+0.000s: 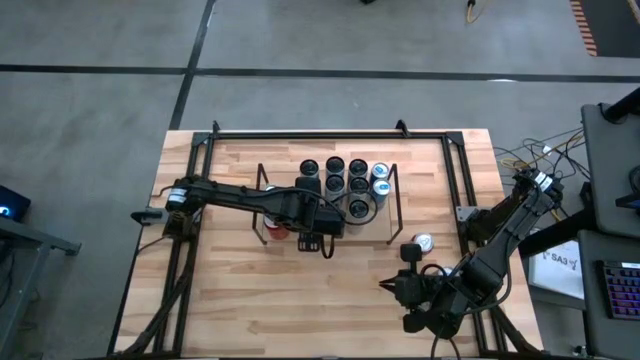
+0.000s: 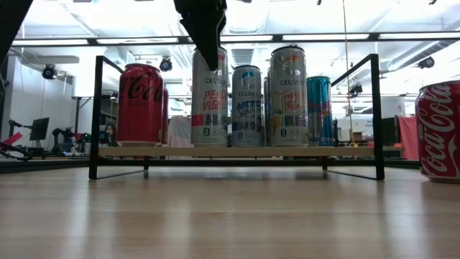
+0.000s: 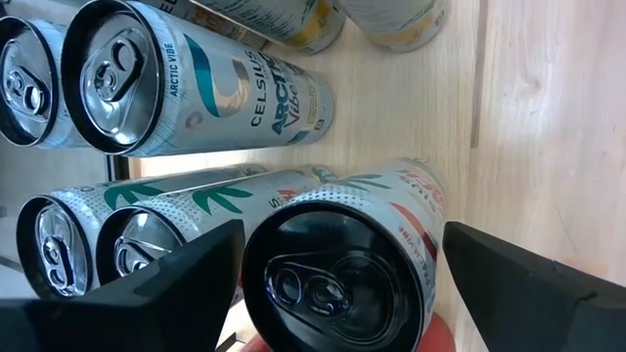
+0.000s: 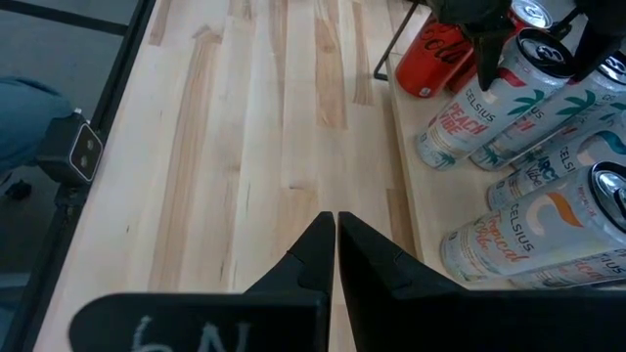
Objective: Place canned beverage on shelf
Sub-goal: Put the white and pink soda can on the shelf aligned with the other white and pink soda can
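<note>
Fingers of my left hand (image 3: 337, 279) spread wide around a can (image 3: 342, 269) on the shelf (image 2: 237, 152); right hand (image 4: 329, 244) clenched, empty.

On the shelf (image 2: 237, 152) with its black wire frames and light wood base, a red Coca-Cola can (image 2: 140, 104) stands at 9 o'clock, white slim cans (image 2: 209, 101) printed with coloured lettering mid-rack, and a teal can (image 2: 320, 111) at 3 o'clock.
</note>
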Robot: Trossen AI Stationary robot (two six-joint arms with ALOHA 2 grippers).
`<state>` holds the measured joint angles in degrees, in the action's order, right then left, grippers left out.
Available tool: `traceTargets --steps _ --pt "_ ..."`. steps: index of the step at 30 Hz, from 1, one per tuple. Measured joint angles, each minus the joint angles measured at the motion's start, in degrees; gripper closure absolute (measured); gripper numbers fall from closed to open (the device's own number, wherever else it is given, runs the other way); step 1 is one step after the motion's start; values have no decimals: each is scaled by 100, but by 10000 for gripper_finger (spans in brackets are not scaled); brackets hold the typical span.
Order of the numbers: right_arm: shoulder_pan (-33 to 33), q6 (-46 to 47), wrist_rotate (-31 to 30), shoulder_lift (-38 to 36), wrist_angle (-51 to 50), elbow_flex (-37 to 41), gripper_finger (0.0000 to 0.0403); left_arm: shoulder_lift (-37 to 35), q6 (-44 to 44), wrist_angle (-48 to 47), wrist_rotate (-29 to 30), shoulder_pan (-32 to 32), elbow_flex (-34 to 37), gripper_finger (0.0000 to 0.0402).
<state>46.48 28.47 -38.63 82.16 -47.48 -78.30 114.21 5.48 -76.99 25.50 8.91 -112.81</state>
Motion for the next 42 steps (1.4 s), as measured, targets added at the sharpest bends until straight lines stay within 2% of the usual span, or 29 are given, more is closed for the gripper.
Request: traceTargets --steps 28,42 --pt "0 1 -37 1 26 -2 394 0 254 149 -44 -7 0 68" --pt "0 2 -37 1 26 -2 394 0 77 119 -42 -17 0 5"
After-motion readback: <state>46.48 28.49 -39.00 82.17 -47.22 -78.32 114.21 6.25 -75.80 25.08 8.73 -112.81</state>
